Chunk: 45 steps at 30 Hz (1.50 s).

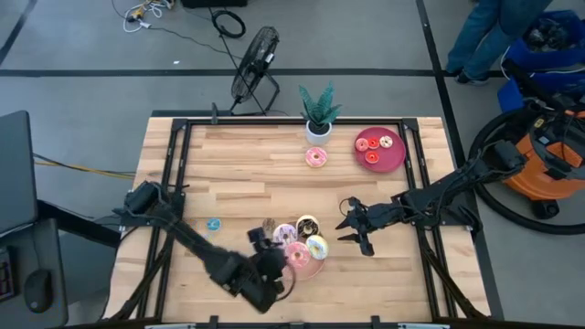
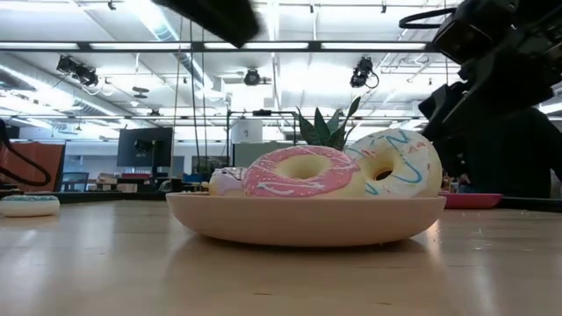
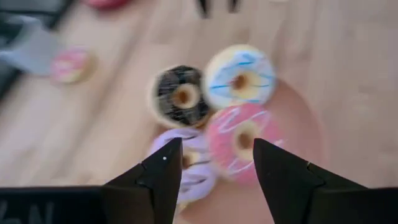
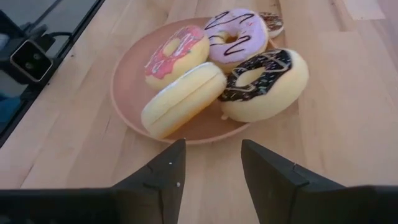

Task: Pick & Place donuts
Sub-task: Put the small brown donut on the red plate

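Note:
A pink plate [image 1: 315,270] near the table's front edge carries a pink donut [image 3: 239,143], a white donut with blue stripes [image 3: 239,78], a chocolate donut [image 3: 180,96] and a purple donut [image 3: 189,165]. The white one stands tilted on its edge [image 4: 183,99]. My left gripper [image 3: 217,168] hovers open well above the plate's left side, touching nothing. My right gripper [image 4: 211,158] stands open to the right of the plate [image 4: 127,93], with nothing between its fingers. A small blue donut [image 1: 214,224] and a pink donut [image 1: 316,157] lie loose on the table.
A dark red plate [image 1: 380,149] with four small donuts sits at the back right, beside a potted plant [image 1: 319,114]. A small sprinkled donut [image 1: 269,226] lies at the pink plate's left rim. Bare wood stretches across the table's middle and far left.

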Available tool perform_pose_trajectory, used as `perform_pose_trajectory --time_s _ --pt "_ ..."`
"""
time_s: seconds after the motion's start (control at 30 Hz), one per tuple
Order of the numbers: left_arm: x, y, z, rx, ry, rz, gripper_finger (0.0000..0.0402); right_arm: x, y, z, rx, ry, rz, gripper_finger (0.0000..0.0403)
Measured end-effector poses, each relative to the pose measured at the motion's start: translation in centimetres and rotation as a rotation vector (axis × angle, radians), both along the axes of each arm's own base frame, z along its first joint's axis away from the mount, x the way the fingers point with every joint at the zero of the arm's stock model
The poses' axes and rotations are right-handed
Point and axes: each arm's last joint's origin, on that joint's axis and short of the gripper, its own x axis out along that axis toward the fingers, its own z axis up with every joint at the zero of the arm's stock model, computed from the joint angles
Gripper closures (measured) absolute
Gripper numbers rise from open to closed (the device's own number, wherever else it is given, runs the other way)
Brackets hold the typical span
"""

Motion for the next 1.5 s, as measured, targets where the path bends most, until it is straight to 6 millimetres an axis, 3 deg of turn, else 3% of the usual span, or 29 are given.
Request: perform_pose_trajectory --time_s 0.17,0.4,0.7,0.87,1.0,1.17,1.5 --pt "-3.9 -0.7 -0.8 0.072 -0.025 0.171 0.0215 -0.4 0.5 -0.2 0.02 0.032 0.007 0.0238" --pt "-8.8 0.0 -4.8 0.065 -0.097 0.385 0.0229 -1.8 1.0 -1.3 0.07 0.215 -0.061 0.0238" --pt "-11.5 4.7 -11.2 0.012 -0.281 0.621 0.0227 -3.7 1.5 -2.3 0.04 0.336 -0.273 0.0238" --pt "-11.1 6.9 -13.5 -0.048 -0.324 0.666 0.0189 -4.0 2.2 -2.3 0.051 0.339 -0.254 0.0238" --pt "-9.6 7.8 -14.3 -0.097 -0.308 0.643 0.0156 -4.3 2.6 -2.3 0.063 0.342 -0.241 0.0238" --pt "-7.0 9.2 -13.7 -0.135 -0.22 0.59 0.0149 -4.4 3.0 -2.2 0.052 0.314 -0.238 0.0238" --pt "-3.2 12.5 -12.2 -0.243 -0.107 0.463 0.0176 -4.6 3.5 -2.1 0.046 0.29 -0.22 0.0238"
